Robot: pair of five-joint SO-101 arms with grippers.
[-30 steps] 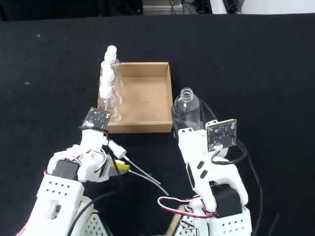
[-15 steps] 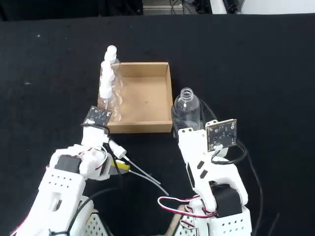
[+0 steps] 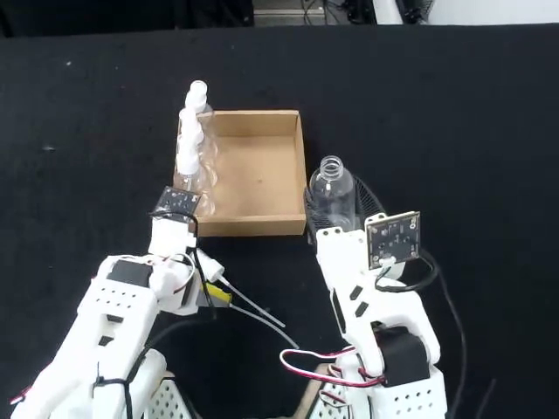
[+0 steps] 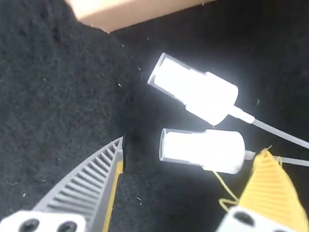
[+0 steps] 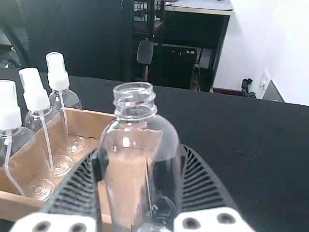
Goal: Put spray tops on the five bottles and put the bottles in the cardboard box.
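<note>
We see our right tool (image 5: pixel 140 183) clamped around an uncapped bottle (image 5: pixel 137 140), upright just right of the cardboard box (image 3: pixel 262 229). Our left tool (image 4: pixel 192 149) gapes wide above two spray tops (image 4: pixel 195 94) lying on the tabletop (image 3: pixel 454 131) near the box's near wall. Three capped bottles (image 3: pixel 194 166) stand inside along its left wall.

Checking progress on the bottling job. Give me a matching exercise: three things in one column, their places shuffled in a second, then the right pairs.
Things:
1. uncapped bottle
2. capped bottles
3. loose spray tops

Places:
A. lying on the black table
B. standing in the cardboard box
C. upright between the jaws of the right gripper

Pairs: 1-C, 2-B, 3-A
</note>
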